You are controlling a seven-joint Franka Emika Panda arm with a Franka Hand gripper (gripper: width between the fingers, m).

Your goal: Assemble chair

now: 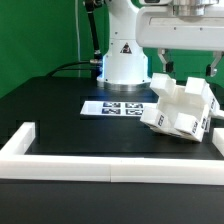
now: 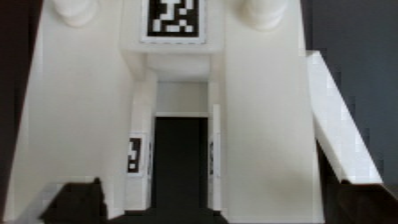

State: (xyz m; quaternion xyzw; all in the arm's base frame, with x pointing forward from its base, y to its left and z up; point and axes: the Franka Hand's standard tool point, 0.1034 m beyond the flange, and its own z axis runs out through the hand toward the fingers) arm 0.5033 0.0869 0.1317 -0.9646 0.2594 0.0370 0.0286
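Note:
The chair (image 1: 180, 108) is a partly joined cluster of white blocky parts with black-and-white tags, lying tilted on the black table at the exterior view's right. My gripper (image 1: 186, 66) hangs open just above it, one finger on each side of its top. In the wrist view the chair (image 2: 178, 110) fills the picture: two long white posts run either side of a dark slot, with a tag (image 2: 173, 20) at the far end. My gripper (image 2: 214, 208) is open, and its dark fingertips (image 2: 71, 202) show at the picture's two corners, with nothing held.
The marker board (image 1: 113, 106) lies flat just in front of the arm's white base (image 1: 122, 62). A long white border rail (image 1: 100, 166) runs along the table's front edge and turns up at the exterior view's left (image 1: 20, 140).

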